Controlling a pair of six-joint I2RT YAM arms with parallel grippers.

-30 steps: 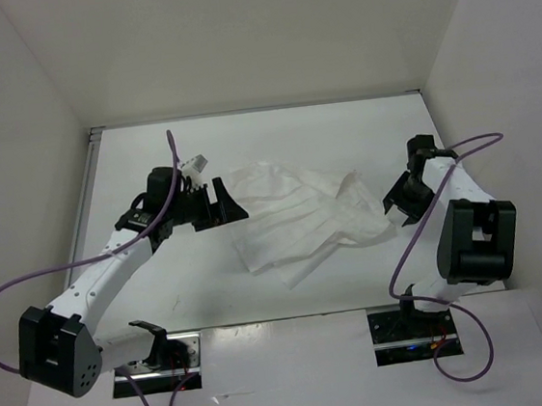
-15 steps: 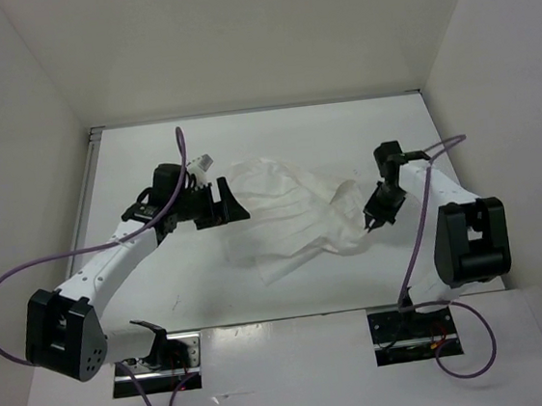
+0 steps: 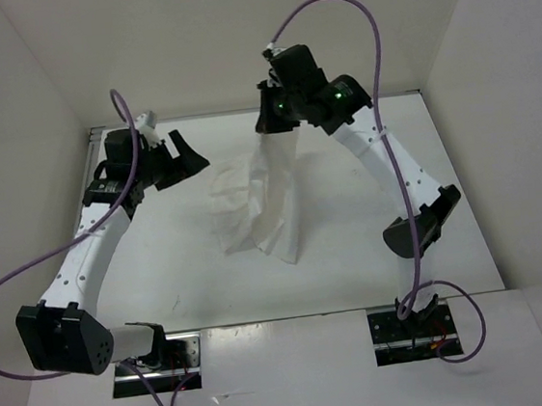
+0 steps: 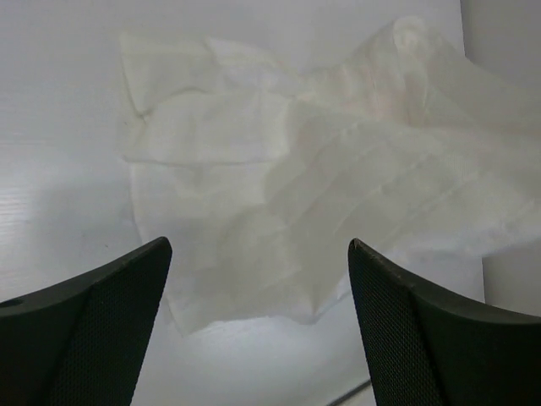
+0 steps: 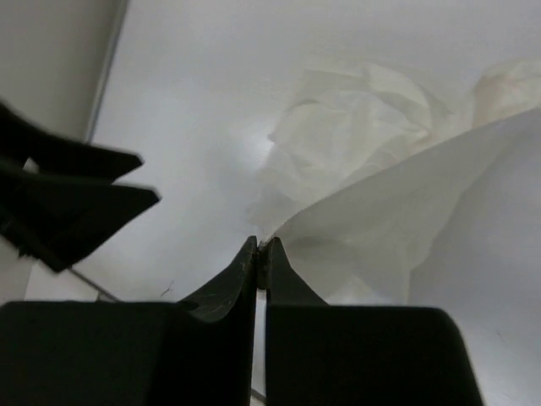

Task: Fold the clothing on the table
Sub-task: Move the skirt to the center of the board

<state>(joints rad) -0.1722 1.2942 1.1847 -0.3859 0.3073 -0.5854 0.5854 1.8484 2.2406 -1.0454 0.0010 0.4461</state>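
Observation:
The clothing (image 3: 269, 203), a white pleated skirt, hangs in a long drape from my right gripper (image 3: 277, 125), which is raised high over the back of the table (image 3: 162, 273). Its lower end still rests bunched on the tabletop. In the right wrist view the jaws stand closed on an edge of the clothing (image 5: 397, 194), at my right gripper (image 5: 260, 245). My left gripper (image 3: 187, 158) stands open just left of the skirt, not touching it. From the left wrist view, the crumpled clothing (image 4: 321, 186) lies beyond my left gripper (image 4: 259, 247), with nothing between the fingers.
White walls close the table in at the back and both sides. A thin metal rim (image 3: 86, 193) runs along the left edge. Both arm bases (image 3: 156, 356) sit at the near edge, and purple cables (image 3: 369, 28) loop above the arms.
My right gripper shut on the skirt's right edge and lifted it up toward the back centre, so the skirt now hangs. The left arm drew back to the rear left, still open.

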